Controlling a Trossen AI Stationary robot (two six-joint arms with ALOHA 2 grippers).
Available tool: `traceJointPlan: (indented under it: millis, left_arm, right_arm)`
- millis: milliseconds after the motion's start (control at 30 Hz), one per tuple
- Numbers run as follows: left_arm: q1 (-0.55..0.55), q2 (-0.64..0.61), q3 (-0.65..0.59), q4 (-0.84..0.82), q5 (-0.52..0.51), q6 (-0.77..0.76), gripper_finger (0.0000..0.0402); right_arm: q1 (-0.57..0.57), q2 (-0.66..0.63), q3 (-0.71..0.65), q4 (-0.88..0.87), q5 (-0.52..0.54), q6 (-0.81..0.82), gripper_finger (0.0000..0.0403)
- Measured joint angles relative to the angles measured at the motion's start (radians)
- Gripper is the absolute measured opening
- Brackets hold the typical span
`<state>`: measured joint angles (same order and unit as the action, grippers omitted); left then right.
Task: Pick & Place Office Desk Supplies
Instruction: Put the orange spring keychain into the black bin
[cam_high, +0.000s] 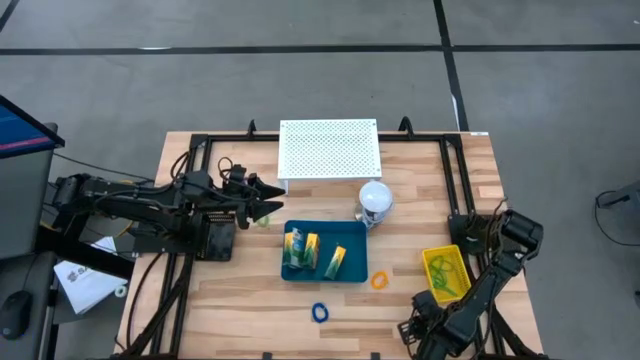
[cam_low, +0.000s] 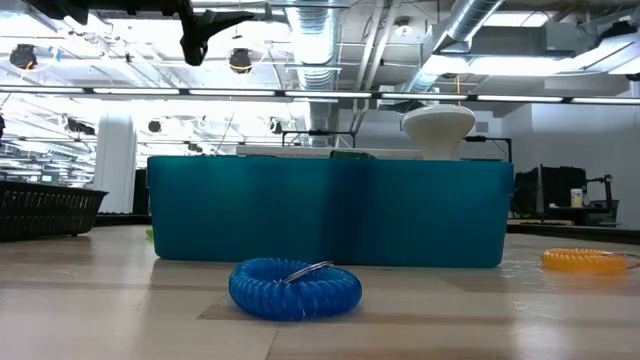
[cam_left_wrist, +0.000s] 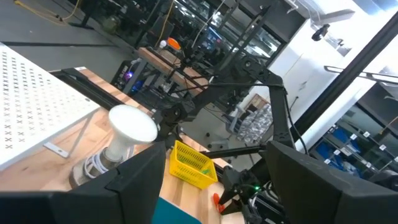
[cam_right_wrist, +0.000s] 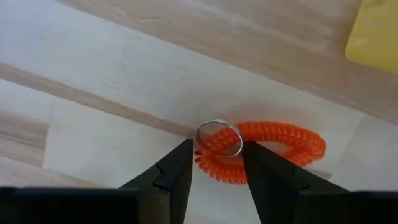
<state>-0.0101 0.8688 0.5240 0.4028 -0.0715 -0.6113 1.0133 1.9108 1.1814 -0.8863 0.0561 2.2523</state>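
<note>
A red-orange coil loop (cam_right_wrist: 261, 146) with a metal ring lies flat on the wood. My right gripper (cam_right_wrist: 217, 168), at the table's near right, points down over it, open, one finger on each side of the ring end. A blue loop (cam_high: 320, 312) and an orange loop (cam_high: 380, 280) lie near the teal tray (cam_high: 300, 272). That tray holds green-yellow packets (cam_high: 297, 245). My left gripper (cam_high: 265, 205) hovers open above the tray's far left corner, holding nothing. My right gripper comes from above, pointing down, with its fingers (cam_right_wrist: 177, 171) on either side of the loop's ring end (cam_right_wrist: 217, 138). I cannot tell whether they touch the coil. The loop lies flat on the table.
A white ball-shaped object (cam_high: 375, 198) stands just beyond the tray. The white perforated board (cam_high: 330, 148) lies at the far edge. A yellow basket (cam_high: 447, 272) with green items sits beside the right arm. A black frame (cam_high: 455, 180) runs along the sides of the table.
</note>
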Motion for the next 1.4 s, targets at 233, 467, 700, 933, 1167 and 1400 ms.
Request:
traceJointPlan:
  millis: [233, 467, 700, 933, 1167, 1400]
  left_arm:
    - [0.000, 0.000, 0.000, -0.007, 0.018, 0.000, 0.0273]
    - [0.000, 0.000, 0.000, -0.011, 0.018, 0.001, 0.0273]
    - [0.000, 0.000, 0.000, -0.012, 0.018, 0.010, 0.0273]
    - [0.000, 0.000, 0.000, -0.026, 0.077, 0.034, 0.0273]
    - [-0.065, 0.000, 0.000, -0.073, 0.107, 0.060, 0.0273]
    - [-0.187, 0.044, 0.000, 0.066, -0.055, 0.230, 0.0273]
  right_arm:
    - [0.000, 0.033, 0.004, 0.013, -0.002, -0.013, 0.0137]
    - [-0.009, 0.037, 0.003, 0.011, -0.019, -0.059, 0.0075]
    - [0.000, 0.040, 0.016, 0.003, -0.018, -0.089, 0.0010]
    - [0.022, 0.037, 0.258, -0.254, 0.107, -0.156, 0.0004]
    - [0.020, 0.036, 0.610, -0.549, 0.358, -0.295, 0.0002]
    - [-0.129, 0.026, 0.776, -0.681, 0.508, -0.723, 0.0001]
